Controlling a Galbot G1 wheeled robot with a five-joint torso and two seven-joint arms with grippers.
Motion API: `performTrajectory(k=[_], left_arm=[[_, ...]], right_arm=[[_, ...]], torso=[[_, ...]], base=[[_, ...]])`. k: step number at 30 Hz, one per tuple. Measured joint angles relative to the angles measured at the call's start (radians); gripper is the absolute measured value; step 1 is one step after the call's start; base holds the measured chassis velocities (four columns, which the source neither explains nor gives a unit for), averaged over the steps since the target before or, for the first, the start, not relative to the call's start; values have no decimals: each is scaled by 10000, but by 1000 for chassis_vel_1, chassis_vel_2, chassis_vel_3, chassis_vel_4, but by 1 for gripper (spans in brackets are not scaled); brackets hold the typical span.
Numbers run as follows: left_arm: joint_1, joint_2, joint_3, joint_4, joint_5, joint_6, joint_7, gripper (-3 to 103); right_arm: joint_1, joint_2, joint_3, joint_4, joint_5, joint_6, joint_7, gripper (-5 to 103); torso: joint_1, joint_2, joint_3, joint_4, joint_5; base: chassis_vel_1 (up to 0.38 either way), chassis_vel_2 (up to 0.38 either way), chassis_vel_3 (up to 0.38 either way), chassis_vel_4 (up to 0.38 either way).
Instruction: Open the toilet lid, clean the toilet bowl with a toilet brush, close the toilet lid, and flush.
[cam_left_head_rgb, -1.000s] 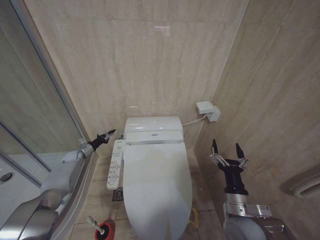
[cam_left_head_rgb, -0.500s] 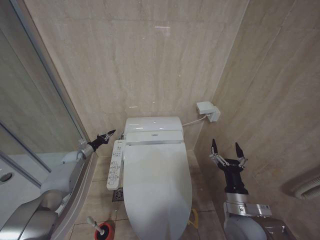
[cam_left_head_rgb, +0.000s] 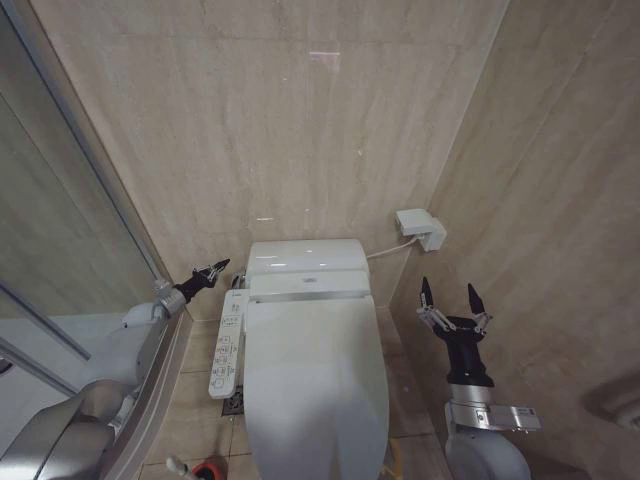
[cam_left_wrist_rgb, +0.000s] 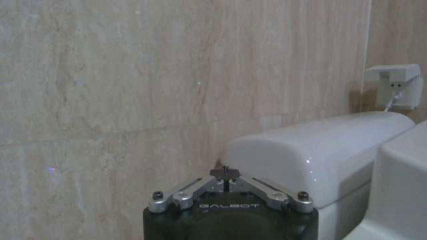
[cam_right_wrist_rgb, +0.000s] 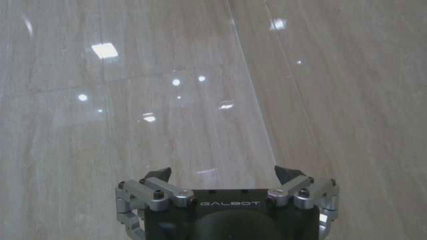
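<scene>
Beige veined stone tiles cover the back wall (cam_left_head_rgb: 300, 130) and the right-hand wall (cam_left_head_rgb: 560, 200), which meet in a corner behind the toilet; both are glossy and catch small ceiling-light reflections. On the robot's left a glass shower screen (cam_left_head_rgb: 60, 210) with a metal frame runs back toward the wall, and the floor (cam_left_head_rgb: 195, 390) is laid in matching beige tile. The toilet stands against the back wall, its white rear housing (cam_left_head_rgb: 305, 262) topped by a closed toilet lid (cam_left_head_rgb: 315, 385) that lies flat and hides the bowl. A white control panel (cam_left_head_rgb: 228, 343) with rows of buttons sticks out along the toilet's left side, just beside the lid. A small white wall box (cam_left_head_rgb: 420, 227) sits near the corner on the right, with a cord leading down to the toilet's rear. The left gripper (cam_left_head_rgb: 212, 271) hovers in the air beside the housing's left end, its fingers drawn together to a point and holding nothing. The right gripper (cam_left_head_rgb: 446, 297) is raised upright to the right of the toilet, near the side wall, with its fingers spread wide and empty. On the floor at the lower edge of the head view, left of the toilet, the toilet brush (cam_left_head_rgb: 195, 468) rests in its red holder, well apart from both grippers.
</scene>
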Motion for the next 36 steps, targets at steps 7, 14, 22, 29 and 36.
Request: performTrajectory(k=[7, 14, 22, 29, 36], left_arm=[[53, -21, 31, 19, 171, -42, 254, 0], [-46, -52, 130, 172, 430, -77, 362, 0], [-354, -34, 359, 627, 993, -64, 881, 0], [-384, 85, 558, 733, 1288, -56, 933, 0], [-385, -44, 623, 850, 1363, -47, 893, 0]], right_arm=[[-45, 52, 12, 33, -11, 26, -49, 100], [-103, 155, 12, 70, -26, 88, -159, 100], [-188, 149, 75, 149, -27, 149, -215, 100], [-186, 163, 85, 160, -24, 168, -232, 100], [-216, 159, 78, 163, -26, 197, -254, 100]], torso=[[-8, 1, -3, -1, 0], [-6, 1, -2, -2, 0], [-5, 1, -2, -2, -1], [-5, 1, -2, 1, 0], [-5, 1, -2, -1, 0]], base=[[0, 0, 0, 0], [0, 0, 0, 0], [0, 0, 0, 0], [0, 0, 0, 0], [0, 0, 0, 0]])
